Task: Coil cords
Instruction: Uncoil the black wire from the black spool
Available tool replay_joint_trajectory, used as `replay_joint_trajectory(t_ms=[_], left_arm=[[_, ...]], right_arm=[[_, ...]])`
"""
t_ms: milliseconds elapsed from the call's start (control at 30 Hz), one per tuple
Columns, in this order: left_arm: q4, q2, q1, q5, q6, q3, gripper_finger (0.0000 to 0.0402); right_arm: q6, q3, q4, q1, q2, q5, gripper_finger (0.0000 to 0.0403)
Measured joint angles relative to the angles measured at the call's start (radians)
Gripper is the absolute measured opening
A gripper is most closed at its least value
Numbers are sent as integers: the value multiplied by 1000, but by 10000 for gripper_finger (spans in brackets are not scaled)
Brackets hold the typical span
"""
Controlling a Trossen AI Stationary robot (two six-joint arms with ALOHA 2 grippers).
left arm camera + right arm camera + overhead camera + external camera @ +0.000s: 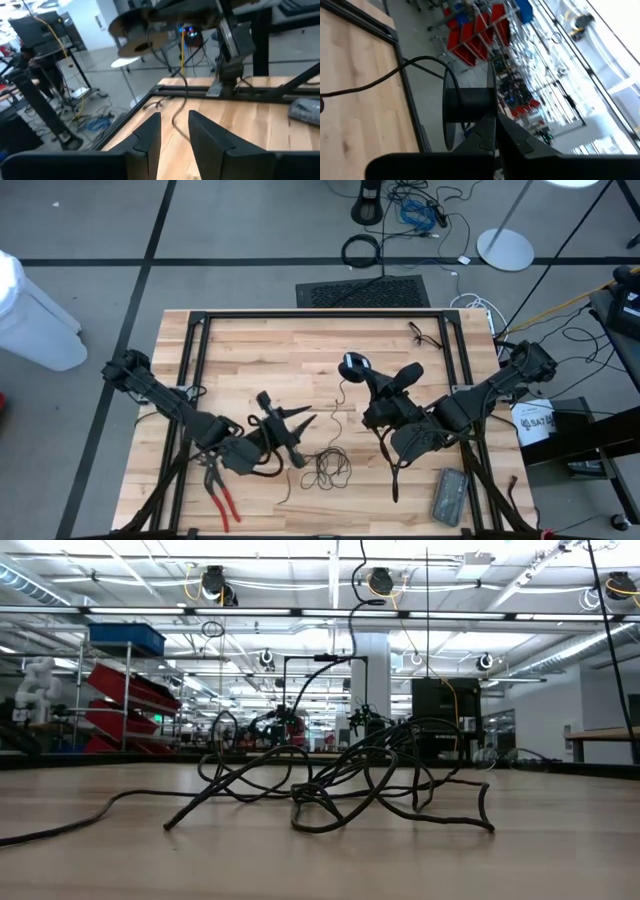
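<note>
Two grippers up | right gripper (pixel 492 125): fingers pinched on small dark round puck (pixel 352 364), likely as spool | left gripper (pixel 172 135): fingers narrowly parted and empty, thin black cord (pixel 180 107) hanging beyond their tips | slack tangled on wooden bench (pixel 250 360) between arms | red-handled pliers (pixel 222 492) beside left arm

The only lettering that shows is on a white sheet or bag lying on the floor just off the right edge of the tabletop (pixel 300 350) in the high view; it carries dark letters that look like "SAT", though the rest of the print is too small to make out; nothing else in any view bears text, a number or a sign that can be read.
</note>
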Motion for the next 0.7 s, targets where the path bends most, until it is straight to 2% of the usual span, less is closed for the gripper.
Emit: replay_joint_trajectory(t_ms=[233, 367, 533, 700], left_arm=[[279, 99, -1, 105, 191, 0, 105], [394, 148, 5, 107, 277, 0, 105], [409, 168, 26, 105, 277, 0, 105], [405, 177, 42, 92, 277, 0, 105]], right_arm=[[-82, 0, 31, 10, 18, -19, 0], [-164, 0, 94, 12, 42, -20, 0], [-257, 0, 185, 11, 65, -19, 0], [-289, 0, 202, 11, 68, -18, 0]])
